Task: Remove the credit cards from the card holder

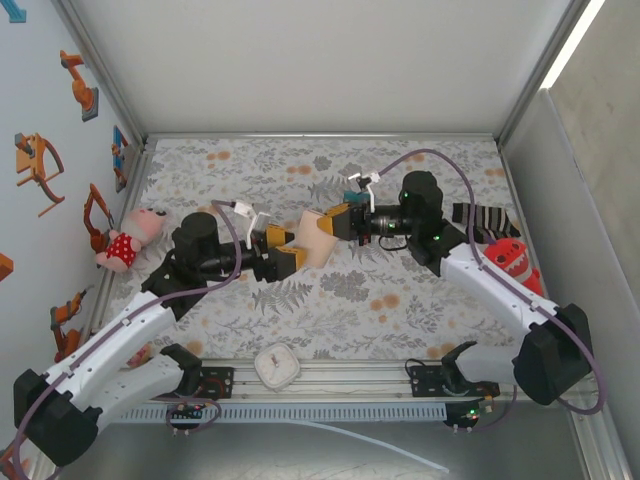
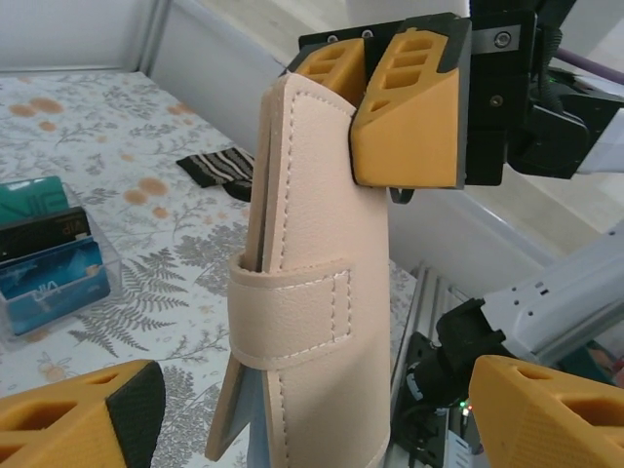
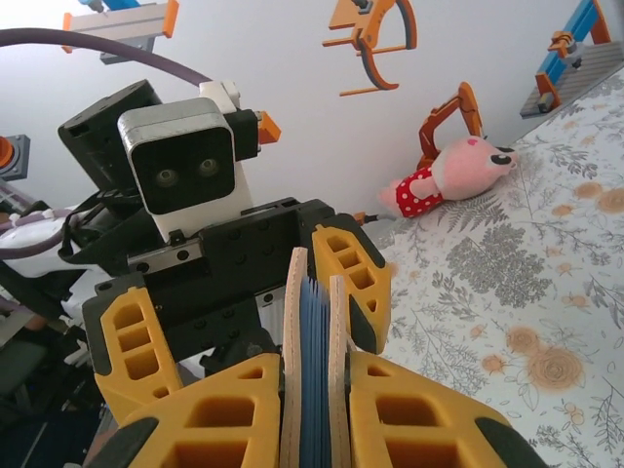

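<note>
Left arm: rises from the lower left of the top view toward frame centre; left gripper (image 1: 287, 250) spread wide, its yellow fingers (image 2: 83, 414) standing on either side of the card holder (image 1: 315, 238) and not closed on it. Right arm: enters from the lower right, bends at mid-right and points leftward; right gripper (image 1: 343, 222) clamped on the holder's other end. Card holder: tan, strap across its outer face, held off the table at frame centre between the two grippers — blue card edges (image 3: 314, 370) show between its leaves. Surface: floral-print cloth (image 1: 420, 300). Also in view — a clear stand of teal, blue and black cards (image 2: 49, 263), a striped sock (image 1: 485, 218), a pink doll (image 1: 130, 235), a red plush (image 1: 512, 262), a small white clock (image 1: 277, 365) at the bottom edge. Walls white; orange robot-arm stickers (image 1: 40, 165) at left.
</note>
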Robot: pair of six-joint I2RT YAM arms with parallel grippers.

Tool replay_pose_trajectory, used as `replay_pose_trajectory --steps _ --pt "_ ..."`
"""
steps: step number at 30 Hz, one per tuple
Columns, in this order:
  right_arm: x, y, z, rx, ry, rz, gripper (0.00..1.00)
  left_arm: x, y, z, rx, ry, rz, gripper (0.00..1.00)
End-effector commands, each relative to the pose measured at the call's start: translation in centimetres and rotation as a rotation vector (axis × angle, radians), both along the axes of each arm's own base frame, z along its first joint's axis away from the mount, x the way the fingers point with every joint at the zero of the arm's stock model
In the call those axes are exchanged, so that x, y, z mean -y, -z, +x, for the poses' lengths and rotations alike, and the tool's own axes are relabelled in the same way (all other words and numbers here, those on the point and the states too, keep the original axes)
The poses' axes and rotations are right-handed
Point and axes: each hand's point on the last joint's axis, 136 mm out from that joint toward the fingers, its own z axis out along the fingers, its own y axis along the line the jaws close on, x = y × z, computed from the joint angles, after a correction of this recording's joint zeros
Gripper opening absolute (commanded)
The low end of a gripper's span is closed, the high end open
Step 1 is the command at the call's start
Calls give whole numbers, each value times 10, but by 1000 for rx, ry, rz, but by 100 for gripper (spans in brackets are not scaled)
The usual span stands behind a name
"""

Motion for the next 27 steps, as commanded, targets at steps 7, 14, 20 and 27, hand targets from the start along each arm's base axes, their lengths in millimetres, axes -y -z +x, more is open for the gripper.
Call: replay_pose_trajectory --steps 7,14,20,27 --pt "5 -41 -18 101 -72 98 0 9 -7 -9 -14 99 -44 68" --pt "2 -43 -19 88 -101 120 0 13 -9 -11 -10 132 -65 51" --pt "0 -35 -13 66 -88 110 0 15 -8 -9 -14 132 -66 26" --pt "0 -13 7 37 29 20 20 8 1 1 27 48 9 7"
